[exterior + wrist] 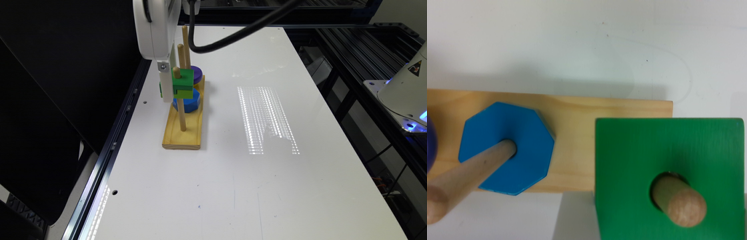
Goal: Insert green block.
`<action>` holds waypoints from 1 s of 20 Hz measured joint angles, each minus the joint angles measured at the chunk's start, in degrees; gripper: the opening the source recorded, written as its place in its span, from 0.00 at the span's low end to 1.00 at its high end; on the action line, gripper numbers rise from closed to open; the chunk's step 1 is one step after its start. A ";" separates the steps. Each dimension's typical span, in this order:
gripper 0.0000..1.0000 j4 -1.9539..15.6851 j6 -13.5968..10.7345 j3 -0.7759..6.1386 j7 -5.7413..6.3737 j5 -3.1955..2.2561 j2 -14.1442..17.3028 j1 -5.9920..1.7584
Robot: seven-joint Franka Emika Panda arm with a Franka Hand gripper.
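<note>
- The green block (182,83) sits high on the nearest of three upright wooden pegs, with the rounded peg tip (176,72) poking up through its round centre hole.
- It has not reached the bottom: a long bare stretch of that peg (181,116) shows beneath it, down to the wooden base (181,135).
- In the exterior view the block shows a dark green upper part, a lime-green lower part and a stepped notch on the side facing the camera.
- The gripper (166,87) hangs from the white wrist housing, its white part lying against the block's side toward the exterior view's left.
- The fingers are clamped on the block.
- In the wrist view the block (627,170) appears from above as a plain green square, with the peg end (682,202) rising out of its hole.
- A blue octagonal block (507,147) rests low on the middle peg (472,177), flat on the base.
- A purple round ring (197,74) sits on the farthest peg, behind the green block in the exterior view.
- The wooden base lies on the white tabletop (267,186), near the edge at the exterior view's left.
- A black cable (233,35) loops down from the arm above the pegs.
</note>
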 joint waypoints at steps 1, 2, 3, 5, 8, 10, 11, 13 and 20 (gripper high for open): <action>0.00 0.00 0.00 0.00 0.00 0.00 0.00 0.00; 0.00 0.00 0.00 0.00 0.00 0.00 0.00 0.00; 0.00 0.00 0.00 0.00 0.00 0.00 0.03 0.00; 0.00 -0.02 0.17 -0.01 0.00 -0.03 0.28 0.00; 0.00 -0.02 0.75 -0.05 0.00 -0.14 0.96 0.00; 0.00 -0.02 0.82 -0.05 0.00 -0.15 1.07 0.00; 0.00 -0.02 0.82 -0.05 0.00 -0.15 1.07 0.00; 0.00 -0.02 0.82 -0.06 0.00 -0.15 1.07 0.00; 0.00 -0.02 0.82 -0.05 0.00 -0.16 1.07 0.00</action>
